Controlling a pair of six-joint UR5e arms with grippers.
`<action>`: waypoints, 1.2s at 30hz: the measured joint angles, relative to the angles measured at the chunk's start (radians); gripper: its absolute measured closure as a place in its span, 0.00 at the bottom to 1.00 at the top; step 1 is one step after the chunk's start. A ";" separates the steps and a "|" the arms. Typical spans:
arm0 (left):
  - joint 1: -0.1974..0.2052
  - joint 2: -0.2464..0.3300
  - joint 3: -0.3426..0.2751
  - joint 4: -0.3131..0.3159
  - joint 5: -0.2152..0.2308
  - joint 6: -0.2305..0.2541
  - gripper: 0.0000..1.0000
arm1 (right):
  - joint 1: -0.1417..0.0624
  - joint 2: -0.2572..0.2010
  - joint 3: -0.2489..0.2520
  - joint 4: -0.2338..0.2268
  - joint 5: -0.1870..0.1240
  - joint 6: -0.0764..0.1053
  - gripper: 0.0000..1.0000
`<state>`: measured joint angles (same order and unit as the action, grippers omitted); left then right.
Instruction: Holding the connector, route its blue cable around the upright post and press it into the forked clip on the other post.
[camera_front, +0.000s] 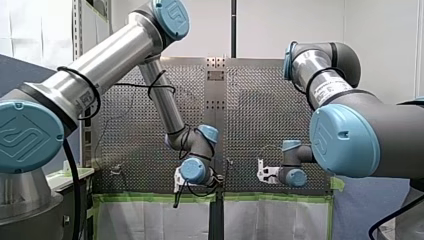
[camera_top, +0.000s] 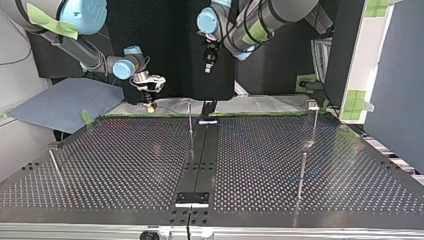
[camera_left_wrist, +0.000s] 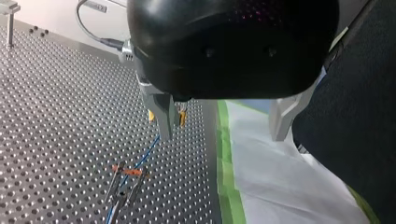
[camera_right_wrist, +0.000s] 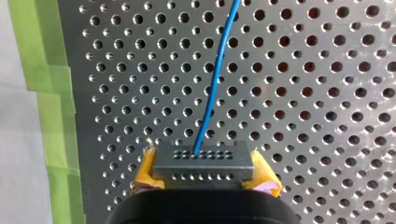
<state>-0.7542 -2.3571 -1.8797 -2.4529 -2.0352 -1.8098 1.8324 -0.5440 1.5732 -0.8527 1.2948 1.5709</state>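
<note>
Perforated metal forms the surface (camera_right_wrist: 327, 116), and over it, close to the edge lined with green tape (camera_right_wrist: 42, 93), is the grey connector (camera_right_wrist: 204, 161). My right hand (camera_right_wrist: 204, 171) is closed on it, with a yellow pad (camera_right_wrist: 145, 169) pressed against each end. The blue cable (camera_right_wrist: 212, 88) leaves the connector's upper row of holes and runs ahead of the hand across the surface. In the left wrist view the cable goes on to a thin metal fixture (camera_left_wrist: 122, 184) with an orange band. Whether it touches that fixture I cannot tell.

My left hand (camera_top: 208, 64) hangs in the air beside my right hand and higher, apart from the connector. Its black housing fills much of its own wrist view, and I cannot tell whether it is open or closed.

Thin upright posts (camera_top: 190, 119) stand on the surface, one near the dark centre strip (camera_top: 200, 165) and others toward the top view's sides. Past the tape lies a white sheet (camera_left_wrist: 280, 186). A blue-grey mat (camera_top: 65, 102) and a dark panel (camera_top: 165, 45) are behind the arms in the top view.
</note>
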 joint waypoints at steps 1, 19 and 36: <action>0.002 0.000 0.000 0.000 -0.004 0.001 0.00 | 0.000 0.000 0.000 0.000 0.000 0.000 1.00; 0.008 0.000 0.001 0.002 -0.047 0.090 0.00 | 0.002 0.000 0.001 0.003 0.000 -0.001 1.00; -0.010 0.000 0.014 0.087 0.013 0.131 0.00 | 0.002 0.002 0.000 -0.002 0.000 -0.001 1.00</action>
<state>-0.7646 -2.3567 -1.8662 -2.3657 -2.0223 -1.6792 1.8339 -0.5417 1.5736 -0.8544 1.2948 1.5696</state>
